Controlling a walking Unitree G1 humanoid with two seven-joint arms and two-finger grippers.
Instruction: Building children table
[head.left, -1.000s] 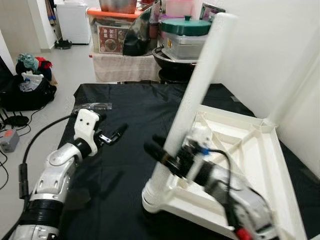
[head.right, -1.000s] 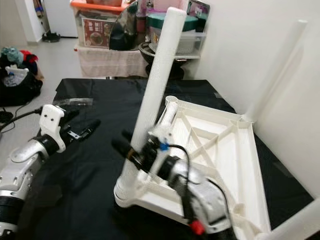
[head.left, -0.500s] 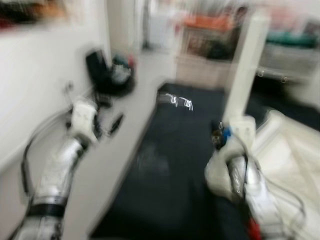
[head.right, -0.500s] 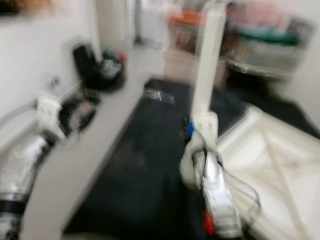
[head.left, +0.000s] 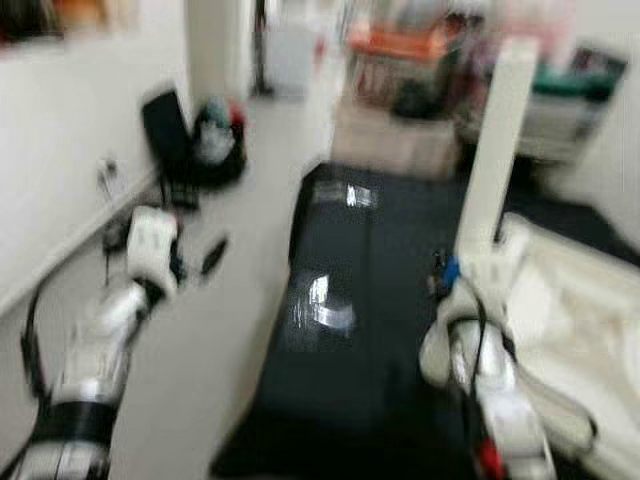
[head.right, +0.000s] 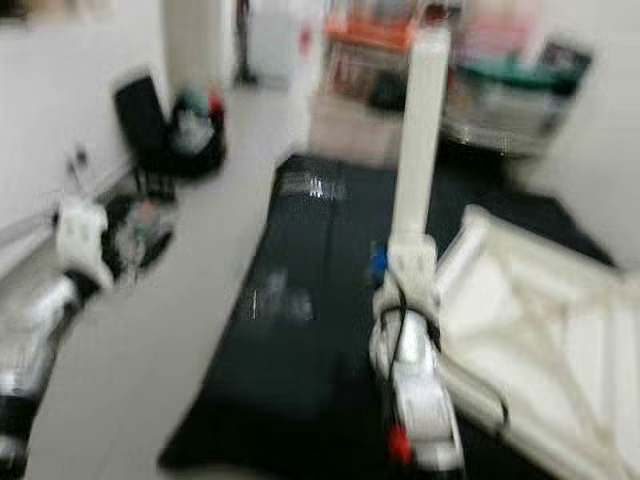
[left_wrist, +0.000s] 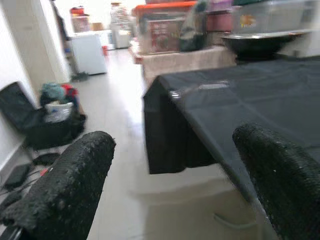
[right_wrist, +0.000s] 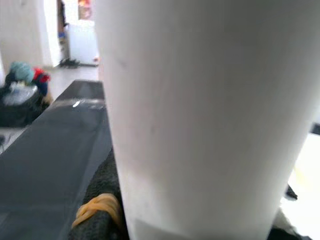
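The views are blurred. A white table leg (head.left: 497, 150) stands upright at the near corner of the upside-down white tabletop (head.left: 585, 330), which lies on a black-covered table (head.left: 340, 380). My right gripper (head.left: 462, 272) is shut on the leg near its base. In the right wrist view the leg (right_wrist: 200, 110) sits close between the black fingers (right_wrist: 100, 200). My left gripper (head.left: 205, 258) hangs open over the floor, left of the black table. Its fingers (left_wrist: 65, 190) hold nothing.
A black bag with clothes (head.left: 195, 145) and cables lie on the floor by the left wall. Storage boxes and pots (head.left: 420, 60) stand behind the table. Clear tape lies on the cloth's far left part.
The camera has swung left and the picture has blurred. My left gripper has moved off the black cloth and out over the floor. The right gripper stays on the leg.
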